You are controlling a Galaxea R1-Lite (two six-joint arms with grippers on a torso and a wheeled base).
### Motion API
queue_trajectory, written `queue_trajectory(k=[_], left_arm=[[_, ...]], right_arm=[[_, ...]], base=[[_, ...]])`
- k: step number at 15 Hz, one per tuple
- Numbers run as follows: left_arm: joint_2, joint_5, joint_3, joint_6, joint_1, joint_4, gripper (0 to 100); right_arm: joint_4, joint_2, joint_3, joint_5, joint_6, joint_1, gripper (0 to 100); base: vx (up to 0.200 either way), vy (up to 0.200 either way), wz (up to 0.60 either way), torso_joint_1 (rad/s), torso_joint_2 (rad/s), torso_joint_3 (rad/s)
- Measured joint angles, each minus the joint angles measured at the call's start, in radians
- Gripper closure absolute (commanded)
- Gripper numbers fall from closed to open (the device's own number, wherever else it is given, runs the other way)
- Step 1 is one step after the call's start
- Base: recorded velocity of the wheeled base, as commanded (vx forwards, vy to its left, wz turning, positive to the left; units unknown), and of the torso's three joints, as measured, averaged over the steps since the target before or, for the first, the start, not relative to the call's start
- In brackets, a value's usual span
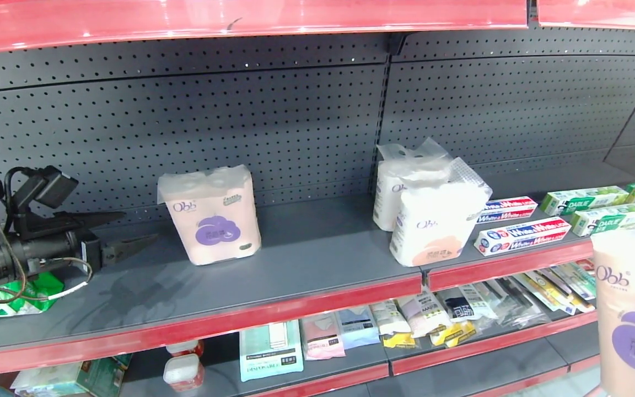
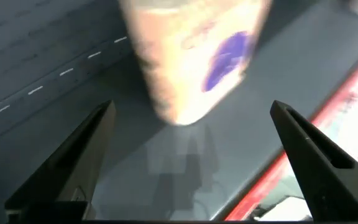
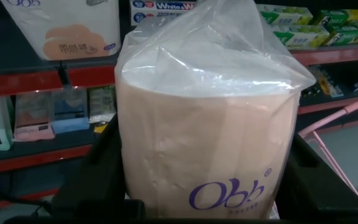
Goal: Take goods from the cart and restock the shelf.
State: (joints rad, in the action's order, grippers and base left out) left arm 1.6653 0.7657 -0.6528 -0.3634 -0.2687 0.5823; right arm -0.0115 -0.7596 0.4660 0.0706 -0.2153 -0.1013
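A pink toilet-paper pack (image 1: 213,218) with a purple emblem stands upright on the grey shelf (image 1: 306,259), left of centre. My left gripper (image 1: 138,230) hovers over the shelf just left of that pack, open and empty. In the left wrist view its fingers (image 2: 73,168) are spread wide, and the pack (image 2: 197,56) is ahead of them, apart from them. My right gripper (image 3: 207,186) is shut on a second pink toilet-paper pack (image 3: 207,137). That held pack (image 1: 634,309) is at the lower right, in front of the shelf and below its level.
Two white tissue packs (image 1: 433,215) stand right of centre on the shelf. Toothpaste boxes (image 1: 521,234) and green boxes (image 1: 598,207) lie further right. Green packets (image 1: 20,295) lie under my left arm. Lower shelves hold small goods (image 1: 422,320). A pink cart frame (image 3: 340,124) is beside the held pack.
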Motion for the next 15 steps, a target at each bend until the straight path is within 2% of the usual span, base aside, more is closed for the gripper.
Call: queue_trajectory(k=[1,4,7,9,12,15], left_arm=[[0.011,0.013,-0.003,-0.009,0.001,0.000,0],[0.066,0.094,-0.024,-0.083,-0.001,0.002,0],[0.149,0.139,-0.103,-0.159,-0.003,0.002,0],[0.191,0.164,-0.148,-0.172,-0.003,-0.006,0],[0.226,0.170,-0.169,-0.174,-0.001,-0.003,0],[0.272,0.179,-0.232,-0.170,-0.001,0.000,0]], right_arm=[[0.000,-0.001,-0.001,0.000,0.000,0.000,100],[0.000,-0.004,-0.001,0.000,-0.002,0.000,100],[0.001,-0.005,-0.001,0.001,-0.011,0.000,100],[0.001,-0.005,-0.003,0.001,-0.017,0.000,100],[0.006,-0.006,-0.004,0.001,-0.018,0.000,100],[0.008,-0.007,-0.006,0.001,-0.018,0.000,100]], base=[[0.000,0.000,0.00,0.000,0.00,0.000],[0.000,0.000,0.00,0.000,0.00,0.000],[0.000,0.000,0.00,0.000,0.00,0.000],[0.000,0.000,0.00,0.000,0.00,0.000],[0.000,0.000,0.00,0.000,0.00,0.000],[0.000,0.000,0.00,0.000,0.00,0.000]])
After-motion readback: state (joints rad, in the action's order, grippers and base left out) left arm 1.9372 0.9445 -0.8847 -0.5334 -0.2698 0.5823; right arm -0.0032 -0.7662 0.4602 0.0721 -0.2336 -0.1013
